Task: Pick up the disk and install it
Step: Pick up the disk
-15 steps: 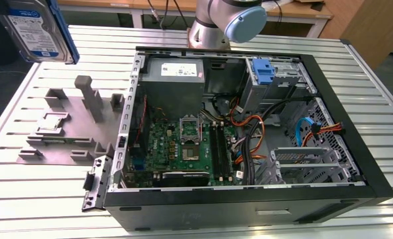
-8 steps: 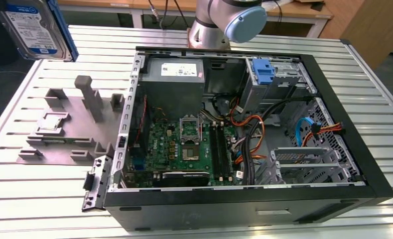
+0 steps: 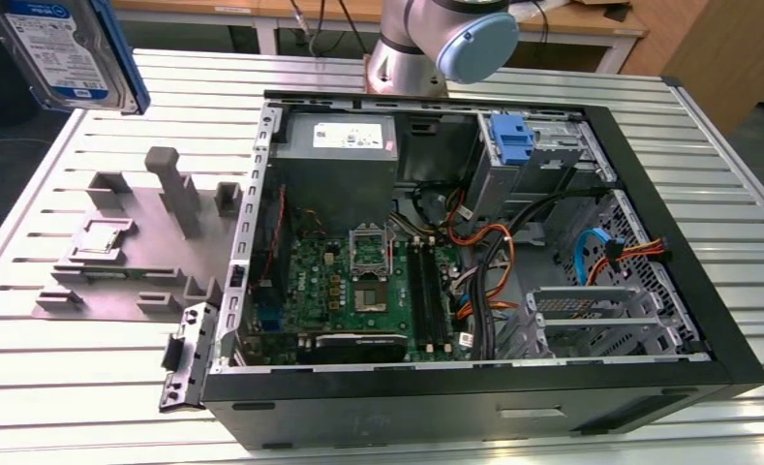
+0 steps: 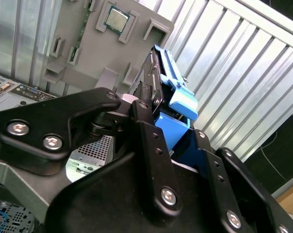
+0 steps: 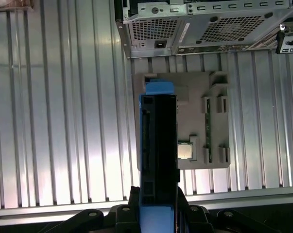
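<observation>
Quick status from my end: the jaws are clamped on the disk (image 4: 166, 68), one black finger (image 4: 147, 127) pressed against each side of its blue carrier; in the first wrist view I'm looking down it edge-on (image 5: 158, 141), a dark slab with blue plastic at both ends.

In the exterior view the disk (image 3: 69, 48) is up in the air at the upper left of the frame, label side facing the camera, well clear of the bench (image 3: 72, 387); the arm (image 3: 440, 39) sits at the top centre, behind the computer case (image 3: 485, 397).

The case lies on its side with the panel off; motherboard (image 3: 355, 281) in the middle, grey power-supply box (image 3: 336, 145) towards the top, an upright blue bracket (image 3: 511, 136) in the upper right corner of the case, a silver drive cage (image 3: 595, 315) at the lower right, orange and blue cables between them.

Left of the case in the exterior view there's the grey fixture tray (image 3: 137, 262) flat on the bench, with a processor chip (image 3: 102, 239) sitting in one of its pockets; in the first wrist view the tray (image 5: 197, 107) and the chip (image 5: 185, 151) show right behind the hanging disk, so the disk is above the tray and not over the case; the second wrist view catches that chip (image 4: 116, 18) too, beyond the disk.
</observation>
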You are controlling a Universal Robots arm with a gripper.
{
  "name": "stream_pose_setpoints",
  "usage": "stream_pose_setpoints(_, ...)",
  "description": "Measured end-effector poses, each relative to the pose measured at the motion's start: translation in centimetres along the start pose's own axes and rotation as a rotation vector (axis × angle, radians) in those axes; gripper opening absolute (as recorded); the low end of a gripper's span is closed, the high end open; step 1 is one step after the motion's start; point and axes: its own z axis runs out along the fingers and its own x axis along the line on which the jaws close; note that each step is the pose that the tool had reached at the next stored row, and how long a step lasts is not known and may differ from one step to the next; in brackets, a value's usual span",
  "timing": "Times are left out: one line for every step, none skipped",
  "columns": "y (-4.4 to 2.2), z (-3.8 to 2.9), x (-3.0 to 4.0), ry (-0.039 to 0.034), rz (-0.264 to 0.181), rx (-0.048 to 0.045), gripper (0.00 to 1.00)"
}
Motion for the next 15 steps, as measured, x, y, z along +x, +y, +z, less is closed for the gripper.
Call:
stream_pose_setpoints(0.00, -0.10, 0.00, 0.0000, 0.000, 0.0000, 0.37)
stream_pose_setpoints(0.01, -0.21, 0.00, 0.0000, 0.000, 0.0000, 0.37)
stream_pose_setpoints(0.01, -0.32, 0.00, 0.0000, 0.000, 0.0000, 0.37)
stream_pose_setpoints(0.01, -0.43, 0.00, 0.0000, 0.000, 0.0000, 0.37)
stream_pose_setpoints(0.01, -0.53, 0.00, 0.0000, 0.000, 0.0000, 0.37)
stream_pose_setpoints(0.01, -0.62, 0.00, 0.0000, 0.000, 0.0000, 0.37)
stream_pose_setpoints(0.01, -0.68, 0.00, 0.0001, 0.000, -0.0001, 0.37)
stream_pose_setpoints(0.02, -0.75, 0.00, 0.0001, 0.000, -0.0001, 0.37)
stream_pose_setpoints(0.02, -0.76, 0.00, 0.0001, 0.000, 0.0000, 0.37)
stream_pose_setpoints(0.02, -0.76, 0.00, 0.0001, 0.000, -0.0001, 0.37)
stream_pose_setpoints(0.02, -0.76, 0.00, 0.0001, 0.000, -0.0001, 0.37)
stream_pose_setpoints(0.02, -0.76, 0.00, 0.0001, 0.000, -0.0001, 0.37)
stream_pose_setpoints(0.01, -0.78, -0.01, -0.0001, -0.001, 0.0002, 0.37)
stream_pose_setpoints(0.01, -0.78, -0.07, 0.0000, -0.001, 0.0003, 0.37)
stream_pose_setpoints(0.02, -0.77, -0.13, 0.0000, -0.002, 0.0001, 0.37)
